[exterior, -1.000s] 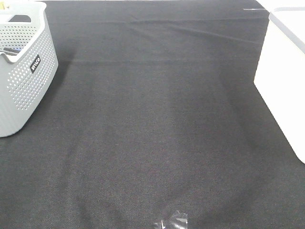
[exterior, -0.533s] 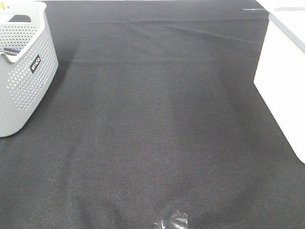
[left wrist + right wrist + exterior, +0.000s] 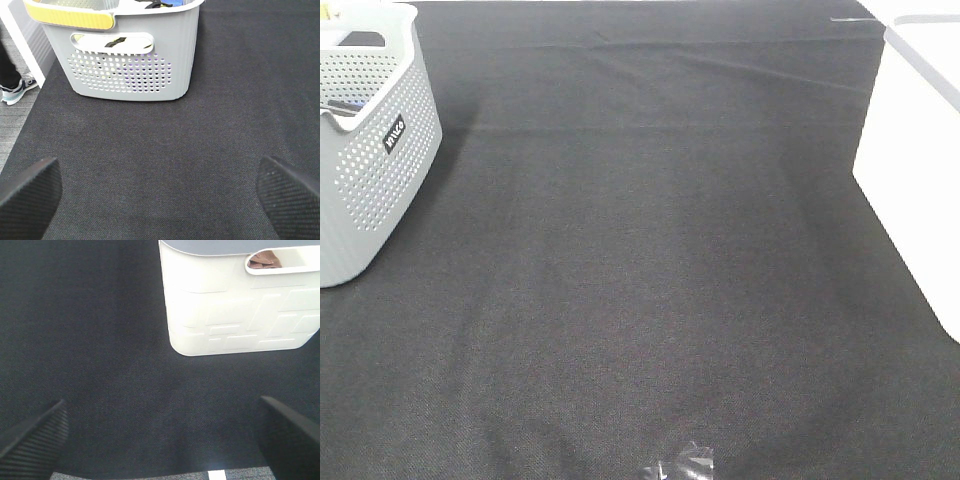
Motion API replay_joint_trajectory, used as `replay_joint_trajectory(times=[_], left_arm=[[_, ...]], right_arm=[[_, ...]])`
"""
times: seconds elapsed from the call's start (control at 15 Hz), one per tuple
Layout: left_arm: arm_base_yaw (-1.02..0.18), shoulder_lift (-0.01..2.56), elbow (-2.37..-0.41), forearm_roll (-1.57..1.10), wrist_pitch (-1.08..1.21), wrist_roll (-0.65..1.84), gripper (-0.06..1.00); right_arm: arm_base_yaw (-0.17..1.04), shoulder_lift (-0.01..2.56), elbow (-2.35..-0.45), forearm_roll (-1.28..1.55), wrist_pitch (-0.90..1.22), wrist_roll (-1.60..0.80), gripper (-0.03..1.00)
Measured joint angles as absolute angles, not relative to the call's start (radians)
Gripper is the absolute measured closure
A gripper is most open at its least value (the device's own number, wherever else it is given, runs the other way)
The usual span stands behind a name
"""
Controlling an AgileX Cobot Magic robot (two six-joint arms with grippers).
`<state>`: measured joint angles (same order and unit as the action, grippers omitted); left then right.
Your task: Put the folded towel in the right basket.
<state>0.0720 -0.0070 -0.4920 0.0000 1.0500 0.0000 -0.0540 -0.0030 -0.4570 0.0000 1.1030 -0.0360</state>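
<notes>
The right basket [image 3: 920,150] is white and stands at the table's right edge; it also shows in the right wrist view [image 3: 235,305]. Through its handle slot I see a brownish-pink cloth [image 3: 264,260] inside, which looks like the folded towel. No towel lies on the black cloth [image 3: 640,250]. My right gripper [image 3: 160,440] is open and empty, facing the white basket from a distance. My left gripper [image 3: 160,200] is open and empty, facing the grey perforated basket [image 3: 130,55]. Neither gripper shows in the exterior high view.
The grey basket [image 3: 370,140] stands at the far left with items inside and a yellow-trimmed rim [image 3: 70,15]. A small shiny object [image 3: 680,465] lies at the table's front edge. A person's shoe [image 3: 15,90] is on the floor beside the table.
</notes>
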Motion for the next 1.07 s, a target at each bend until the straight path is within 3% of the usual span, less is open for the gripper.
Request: replay_joint_trajectory(times=[1.07], left_arm=[[0.072, -0.007, -0.492, 0.0, 1.05, 0.0, -0.05]], right_arm=[[-0.03, -0.003, -0.457, 0.027, 1.103, -0.033, 0.0]])
